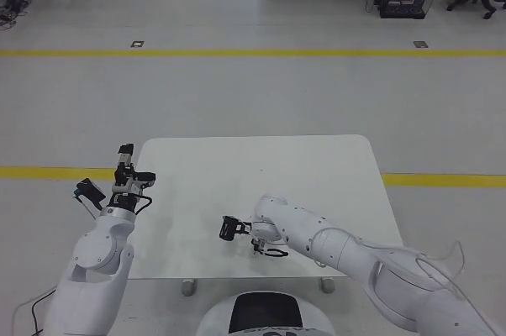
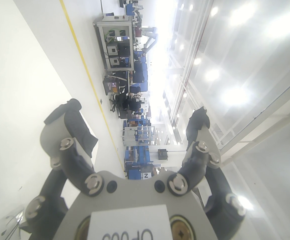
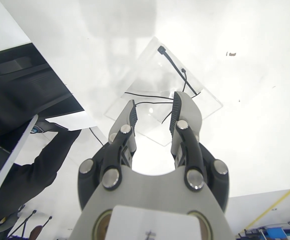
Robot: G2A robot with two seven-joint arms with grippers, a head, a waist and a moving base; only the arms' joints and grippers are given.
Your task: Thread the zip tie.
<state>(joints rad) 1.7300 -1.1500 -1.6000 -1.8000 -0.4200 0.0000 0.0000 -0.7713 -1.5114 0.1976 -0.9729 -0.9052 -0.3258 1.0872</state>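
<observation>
Several black zip ties [image 3: 177, 69] lie on a clear flat tray [image 3: 207, 104] on the white table; the thickest has its square head toward the tray's far corner. My right gripper [image 3: 155, 103] hovers open just over the tray's near half, thin tie tails running between its ribbed fingers [image 3: 176, 108] without touching them. From above, that right gripper [image 1: 264, 245] sits near the table's front edge with the ties [image 1: 274, 251] under it. My left gripper [image 1: 125, 160] stands at the table's left edge, raised and pointing away, open and empty [image 2: 136, 108].
The white table [image 1: 261, 168] has rounded corners; its back and right parts are bare. The right arm stretches across the front right of the table. Grey floor with yellow lines [image 1: 253, 53] surrounds it.
</observation>
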